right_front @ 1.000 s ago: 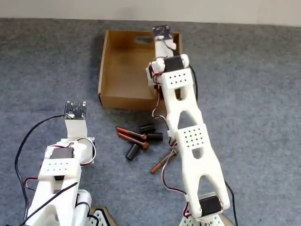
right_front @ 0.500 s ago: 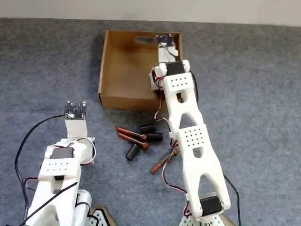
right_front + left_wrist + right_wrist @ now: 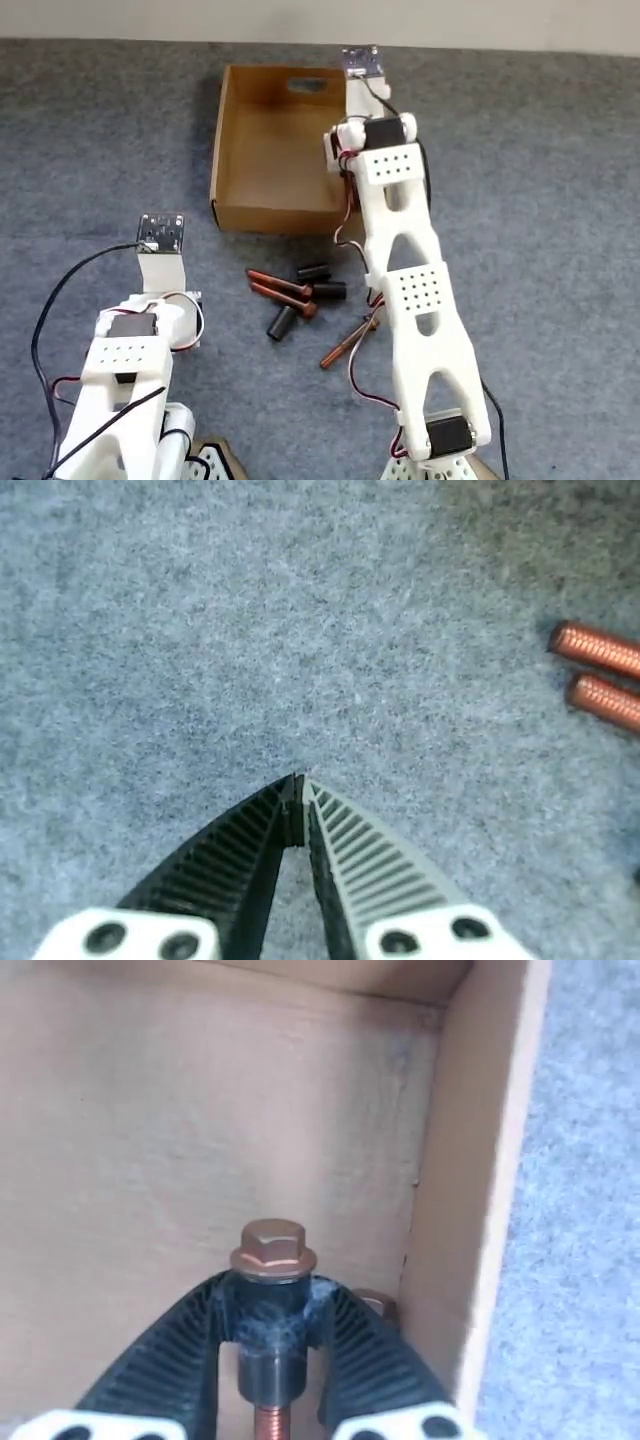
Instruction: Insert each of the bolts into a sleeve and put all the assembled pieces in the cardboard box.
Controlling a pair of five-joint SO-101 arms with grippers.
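My right gripper (image 3: 272,1295) is shut on an assembled piece: a copper bolt (image 3: 273,1250) seated in a black sleeve (image 3: 268,1335). It hangs over the floor of the cardboard box (image 3: 200,1130), close to the box's right wall. A second copper bolt head (image 3: 376,1304) peeks out behind one finger. From the high view, the right arm (image 3: 385,165) stretches over the right side of the cardboard box (image 3: 232,150). My left gripper (image 3: 299,798) is shut and holds nothing, low over the carpet. Two copper bolts (image 3: 281,286), a third bolt (image 3: 345,341) and three black sleeves (image 3: 313,272) lie in front of the box.
Grey carpet (image 3: 520,200) covers the table. Two bolt ends (image 3: 600,650) lie off to one side of my left gripper. The left arm (image 3: 130,350) stands at the near left, apart from the loose parts.
The right arm has shifted a little to the right and farther back over the box, still carrying the assembled piece. The left arm has not moved.
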